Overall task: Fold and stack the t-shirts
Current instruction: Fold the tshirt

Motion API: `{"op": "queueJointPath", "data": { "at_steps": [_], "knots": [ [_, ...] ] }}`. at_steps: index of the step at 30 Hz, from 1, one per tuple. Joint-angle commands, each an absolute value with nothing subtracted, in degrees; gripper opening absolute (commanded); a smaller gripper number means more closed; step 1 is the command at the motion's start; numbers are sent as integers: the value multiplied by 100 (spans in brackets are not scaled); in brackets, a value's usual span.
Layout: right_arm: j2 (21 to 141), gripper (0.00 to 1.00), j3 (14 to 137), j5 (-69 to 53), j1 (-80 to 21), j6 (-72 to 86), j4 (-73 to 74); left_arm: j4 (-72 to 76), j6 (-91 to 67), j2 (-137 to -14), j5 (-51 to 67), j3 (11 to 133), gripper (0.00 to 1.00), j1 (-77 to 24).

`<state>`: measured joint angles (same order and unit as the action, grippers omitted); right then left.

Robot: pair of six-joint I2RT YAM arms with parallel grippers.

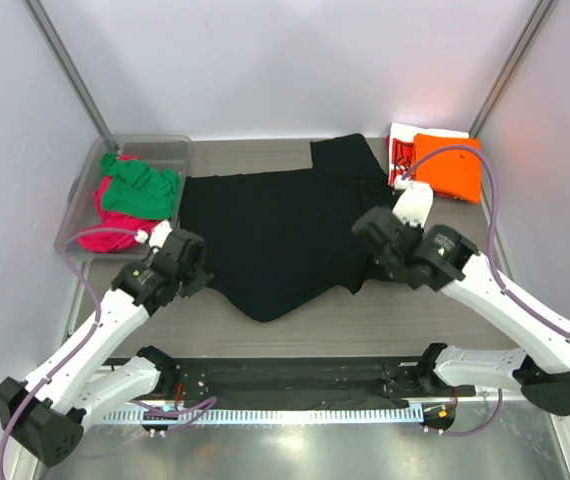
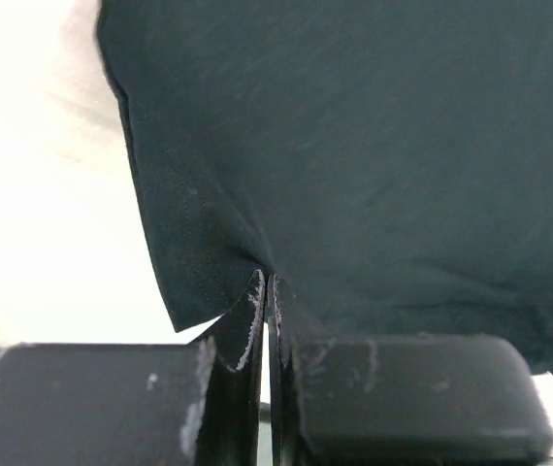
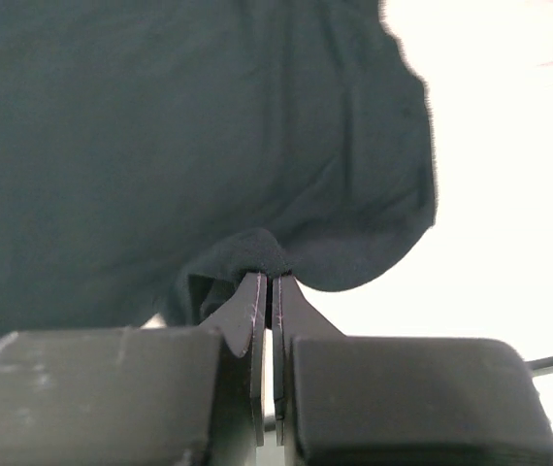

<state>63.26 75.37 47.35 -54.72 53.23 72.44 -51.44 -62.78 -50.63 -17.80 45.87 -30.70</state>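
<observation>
So we've got the black t-shirt (image 1: 275, 235) lying mostly open on the table (image 1: 365, 310). One sleeve sticks out at its far right corner and its near edge sags into a point in the middle.

The left gripper (image 2: 265, 283) sits right at the tee's left edge. In the left wrist view its jaws are pressed together with a bit of the tee's edge caught between the tips, close to a corner of the cloth. The right gripper (image 3: 269, 282) is at the tee's right edge. Its jaws are closed too, pinching a small bunched-up fold, and the rest of the fabric spreads away from the tips. So the tee runs between the two grippers with a side pinched in each. We can't tell from these views whether the pinched edges are lifted off the table or just resting on it.

Left of the black tee there's a clear bin (image 1: 85, 185) with a green tee (image 1: 145, 190) crumpled on top of a magenta one (image 1: 105, 225). Just off the black tee's far right corner, a folded orange tee (image 1: 450, 165) lies on a red-and-white printed tee (image 1: 402, 150).
</observation>
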Motion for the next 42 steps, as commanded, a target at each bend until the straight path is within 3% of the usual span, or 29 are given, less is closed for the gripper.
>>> {"op": "queueJointPath", "data": {
  "at_steps": [1, 18, 25, 26, 27, 28, 29, 30, 31, 33, 35, 42],
  "knots": [
    [6354, 1, 7665, 4115, -4467, 3544, 6163, -4694, -5828, -5491, -1864, 5071, 0, -3015],
    [8594, 1, 8199, 2760, -2066, 1486, 4615, -4052, -4773, -7574, -1503, 6160, 0, -1591],
    [10430, 1, 9918, 2848, -1618, 1038, 4570, -4217, -4527, -9215, -1092, 7398, 0, -1091],
    [10850, 8, 10201, 2813, -1504, 1037, 4718, -4341, -4500, -9463, -1003, 7835, 0, -1029],
    [11002, 22, 10474, 2682, -1459, 1037, 4781, -4464, -4474, -9649, -967, 8057, 1, -985],
    [11117, 43, 10877, 2672, -1415, 1037, 4903, -4648, -4456, -9929, -967, 8390, 4, -932],
    [11205, 75, 11029, 2724, -1380, 1055, 5000, -4675, -4421, -10010, -793, 8524, 7, -923],
    [11189, 82, 11152, 2829, -1336, 1107, 5097, -4719, -4299, -10063, -721, 8638, 26, -923],
    [11093, 87, 11145, 2874, -1336, 1142, 5185, -4868, -4272, -10055, -695, 8779, 42, -914],
    [10560, 92, 10812, 2909, -1319, 1273, 5159, -4904, -4254, -9898, -677, 8711, 59, -923],
    [10110, 92, 10058, 2822, -1301, 1441, 5046, -4755, -4315, -9451, -660, 8256, 68, -914],
    [7675, 88, 6256, 547, -327, 2767, 4009, -3974, -4956, -7694, -282, 6023, 68, -914]
  ]
}}
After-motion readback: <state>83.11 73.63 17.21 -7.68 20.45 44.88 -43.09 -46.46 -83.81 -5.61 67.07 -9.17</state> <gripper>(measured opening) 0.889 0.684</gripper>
